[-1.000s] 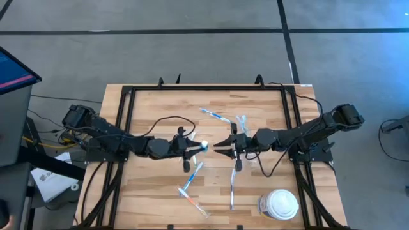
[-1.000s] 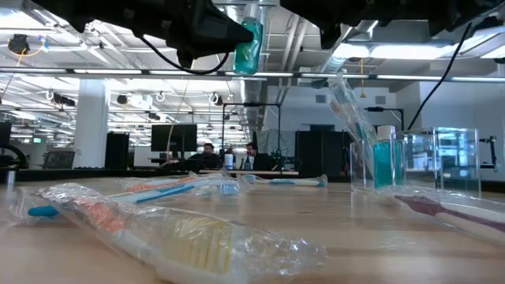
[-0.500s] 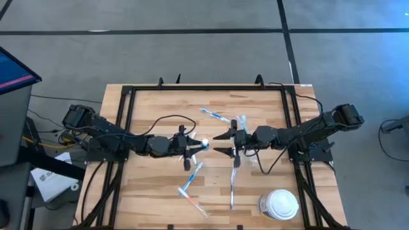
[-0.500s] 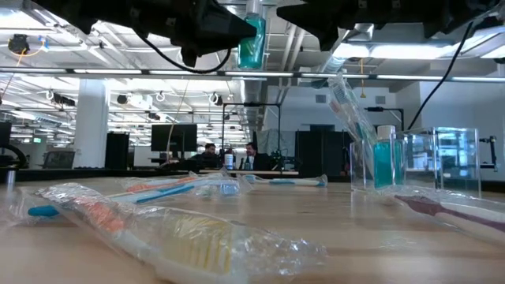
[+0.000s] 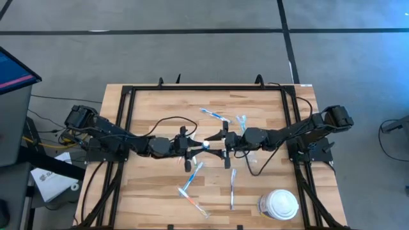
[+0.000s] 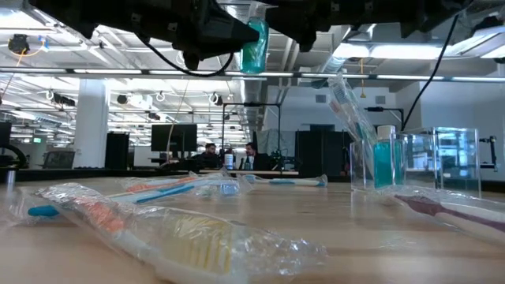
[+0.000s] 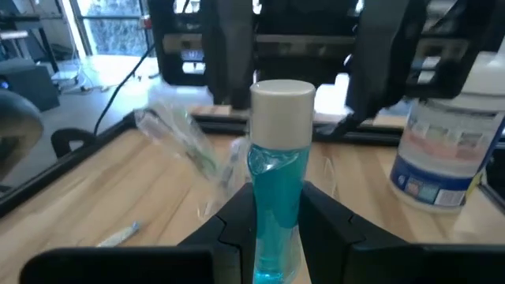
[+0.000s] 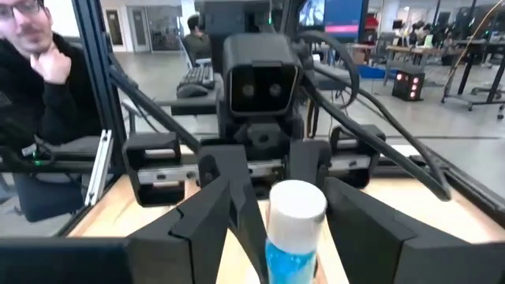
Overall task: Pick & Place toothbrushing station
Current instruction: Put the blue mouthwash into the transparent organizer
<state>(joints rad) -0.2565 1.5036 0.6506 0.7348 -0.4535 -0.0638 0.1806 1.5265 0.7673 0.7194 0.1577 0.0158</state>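
The left gripper (image 7: 276, 217) pinches a small teal tube (image 7: 278, 170) with a white cap, holding it in the air above mid-table, its long axis upright. The right gripper (image 8: 280, 209) faces it with fingers spread to either side of the capped end, apparently not yet touching. So the tube lies straight ahead of the right gripper. Below, wrapped toothbrushes (image 5: 191, 181) lie scattered; the clear plastic cup (image 6: 377, 162) stands toward the right arm's side, clear of the handover.
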